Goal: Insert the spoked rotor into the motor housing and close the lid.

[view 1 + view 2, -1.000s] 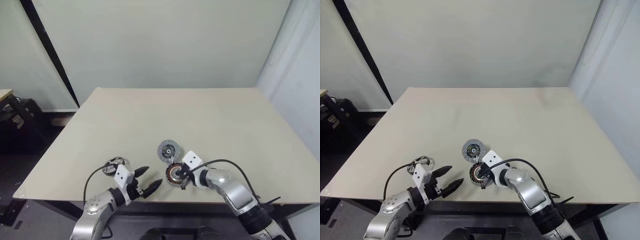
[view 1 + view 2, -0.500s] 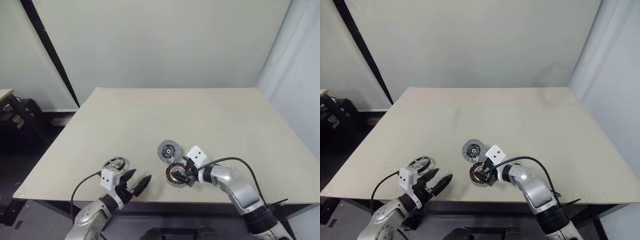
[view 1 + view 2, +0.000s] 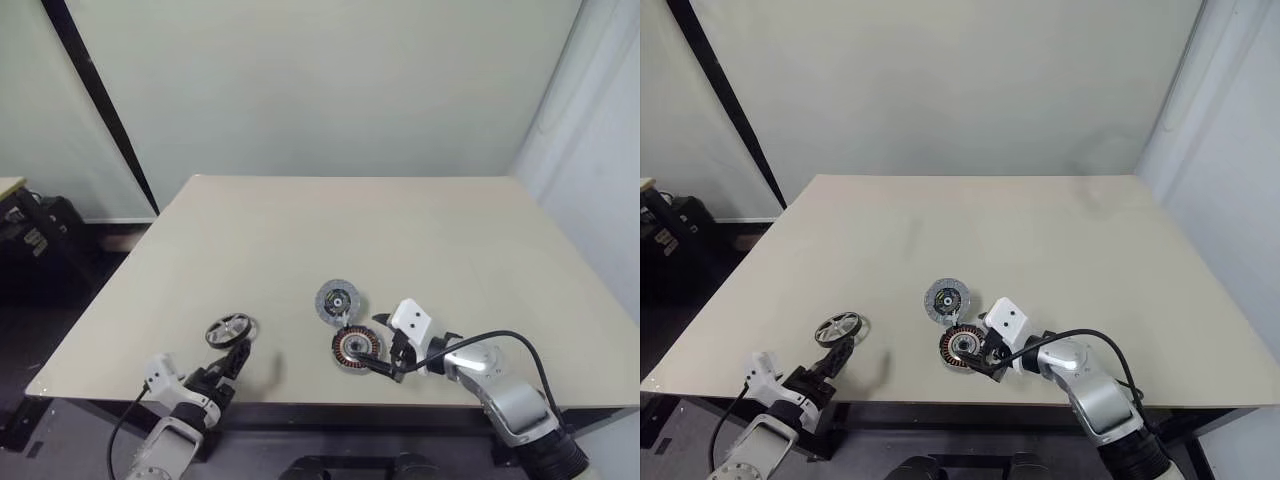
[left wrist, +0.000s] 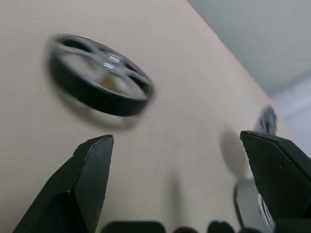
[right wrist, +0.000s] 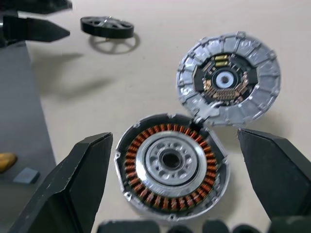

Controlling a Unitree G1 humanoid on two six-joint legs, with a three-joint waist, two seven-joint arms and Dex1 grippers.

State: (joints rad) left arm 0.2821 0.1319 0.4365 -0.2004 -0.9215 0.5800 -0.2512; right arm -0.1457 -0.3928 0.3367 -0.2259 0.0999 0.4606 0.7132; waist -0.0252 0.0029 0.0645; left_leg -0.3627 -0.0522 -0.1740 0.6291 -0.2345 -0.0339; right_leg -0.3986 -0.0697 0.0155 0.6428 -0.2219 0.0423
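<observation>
Nothing assembled yet. Spoked rotor [image 3: 230,328] lies left on the table [image 3: 420,240], apart from the motor housing [image 5: 172,167]. Lid [image 5: 228,80] swung open. Left gripper [image 4: 180,184] and right gripper [image 5: 172,194] both spread wide, empty.

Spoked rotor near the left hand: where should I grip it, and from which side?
Grip the small silver-grey spoked metal rotor across its rim, coming in low from the table's near edge with the open left hand. It lies flat, so only the thin outer rim offers opposing faces.
</observation>
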